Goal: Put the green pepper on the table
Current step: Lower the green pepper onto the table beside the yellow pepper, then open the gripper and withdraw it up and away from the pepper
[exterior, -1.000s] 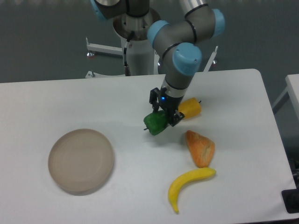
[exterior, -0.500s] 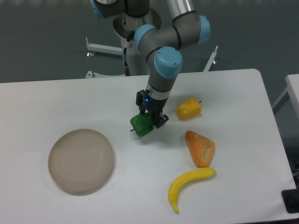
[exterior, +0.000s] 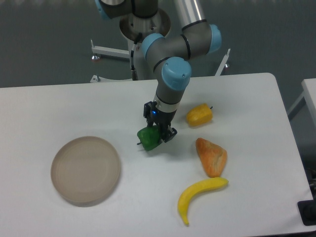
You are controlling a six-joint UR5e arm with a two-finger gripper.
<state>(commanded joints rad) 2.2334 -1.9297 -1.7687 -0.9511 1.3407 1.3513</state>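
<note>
Camera view: we see the gripper (exterior: 159, 134) pinching the green pepper (exterior: 149, 138) low over the table (exterior: 74, 103); next we'd release it.

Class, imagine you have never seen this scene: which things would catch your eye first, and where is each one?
First, the arm with blue joints reaching down mid-table, its gripper shut on the green pepper low over the table. Next, the bright fruit at right: a yellow pepper, an orange piece and a banana toward the front. A beige plate sits alone at front left.
</note>
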